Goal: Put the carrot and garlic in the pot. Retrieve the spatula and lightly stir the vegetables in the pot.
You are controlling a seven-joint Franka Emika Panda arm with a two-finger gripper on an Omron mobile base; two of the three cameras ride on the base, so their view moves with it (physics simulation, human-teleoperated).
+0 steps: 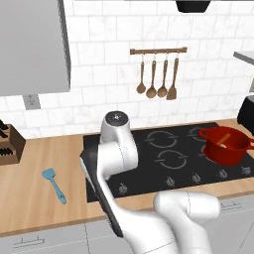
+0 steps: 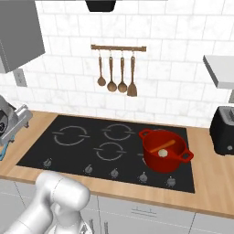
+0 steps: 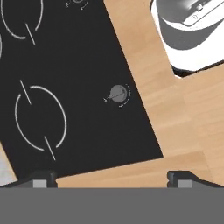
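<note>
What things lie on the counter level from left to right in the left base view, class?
Knife block → light-blue spatula → cooktop → red pot → black toaster.

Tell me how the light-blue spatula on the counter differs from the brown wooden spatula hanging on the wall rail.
The light-blue spatula lies flat on the wooden counter left of the cooktop; the brown wooden spatula hangs upright from the wall rail beside three wooden spoons. One is pale blue, the other brown. The blue one lies alone, slanted; the wooden one hangs blade down. Both have a flat blade on a slim handle.
</note>
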